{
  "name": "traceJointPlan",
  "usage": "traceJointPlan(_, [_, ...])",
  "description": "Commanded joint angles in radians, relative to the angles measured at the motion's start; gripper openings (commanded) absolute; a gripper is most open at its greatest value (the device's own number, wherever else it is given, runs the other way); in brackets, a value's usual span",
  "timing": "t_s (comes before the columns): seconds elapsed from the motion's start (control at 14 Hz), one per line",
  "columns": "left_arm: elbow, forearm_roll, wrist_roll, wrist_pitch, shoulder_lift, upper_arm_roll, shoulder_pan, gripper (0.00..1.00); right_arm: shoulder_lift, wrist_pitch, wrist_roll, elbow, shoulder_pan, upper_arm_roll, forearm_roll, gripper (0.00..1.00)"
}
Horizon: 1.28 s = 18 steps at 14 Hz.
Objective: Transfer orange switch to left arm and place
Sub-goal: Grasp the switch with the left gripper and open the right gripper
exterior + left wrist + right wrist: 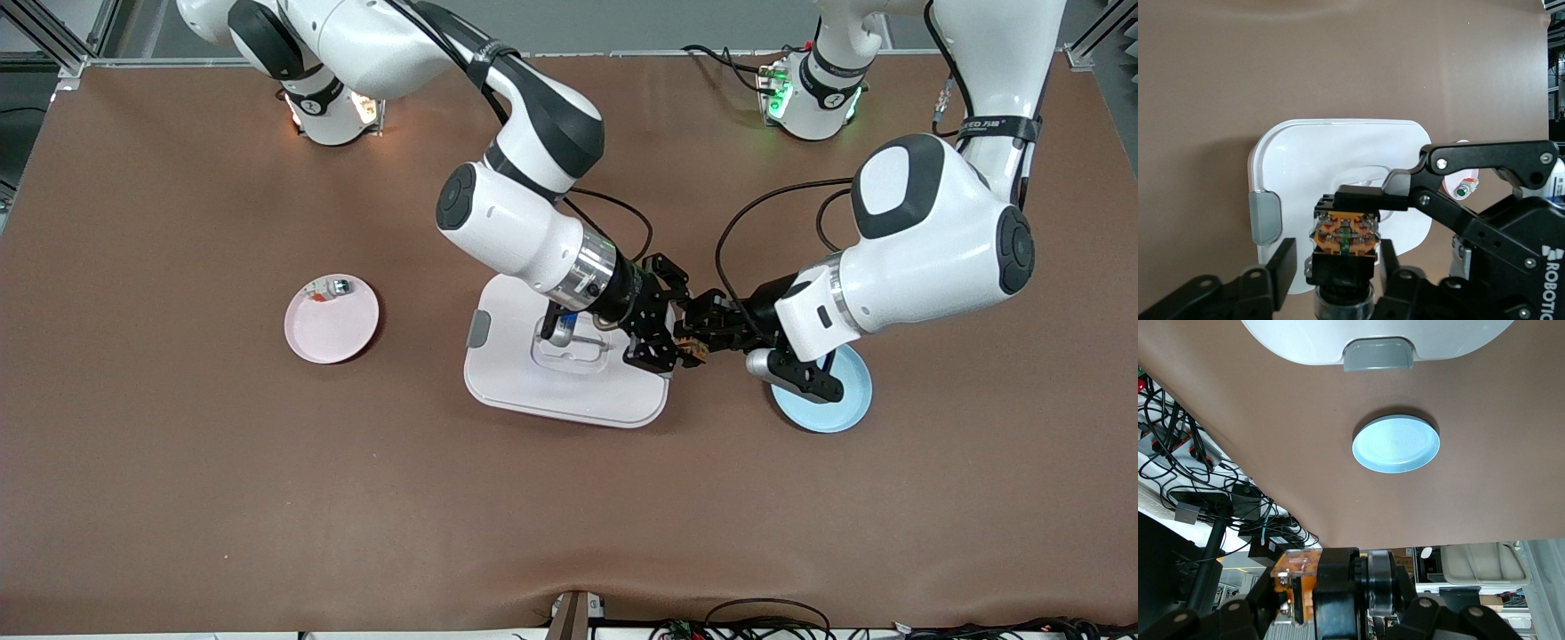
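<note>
Orange switch (693, 346) is up in the air right now, hanging between my two grippers over the edge of the box (533, 382) that faces the left arm's end of the table, about mid-table.

From the left wrist view I can see the switch (1345, 241) sitting between the left gripper's (1338, 267) fingers (1281, 263), which look clamped on its black lower body, orange contact face pointing out. One finger of the right gripper (1358, 200) comes in from the side and presses on top of the switch block. The right wrist view shows the same part (1305, 577) squeezed in the right gripper (1331, 600), so as far as I can tell both pincers are grasping it at once.

In the front view the right gripper (662, 333) reaches out above the box lid, and the left gripper (711, 329) comes in above the gap between the box and the light blue plate (831, 404).

The box itself lies flat around the middle of the table, grey latch (478, 328) on the short side toward the right arm's end. The blue plate sits beside it toward the left arm's end, partly under the left wrist. A pink plate (331, 324) sits well apart toward the right arm's end, with a couple of tiny bits (331, 288) on its rim nearest the robots' edge.
</note>
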Motion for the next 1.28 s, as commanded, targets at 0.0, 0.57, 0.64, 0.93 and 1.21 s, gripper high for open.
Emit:
traceJointPlan(0.0, [0.0, 0.017, 0.011, 0.011, 0.0, 0.0, -0.004, 0.18, 0.03, 0.008, 0.025, 0.052, 0.008, -0.002, 0.004, 0.0])
traceJointPlan(0.57, [0.0, 0.058, 0.069, 0.003, -0.003, 0.0, 0.011, 0.0, 0.027, 0.006, 0.019, 0.052, 0.006, -0.007, 0.003, 1.0])
traceJointPlan(0.64, [-0.002, 0.07, 0.083, 0.0, -0.003, 0.0, 0.014, 0.0, 0.029, 0.006, 0.016, 0.052, 0.006, -0.007, 0.003, 1.0])
traceJointPlan(0.93, [-0.003, 0.156, 0.105, -0.053, -0.009, 0.01, 0.028, 0.0, 0.026, -0.012, 0.009, 0.051, 0.0, -0.013, -0.002, 1.0])
traceJointPlan(1.21, [-0.092, 0.302, 0.198, -0.092, -0.017, 0.011, 0.127, 0.0, -0.019, -0.314, -0.252, 0.052, -0.043, -0.01, -0.083, 1.0])
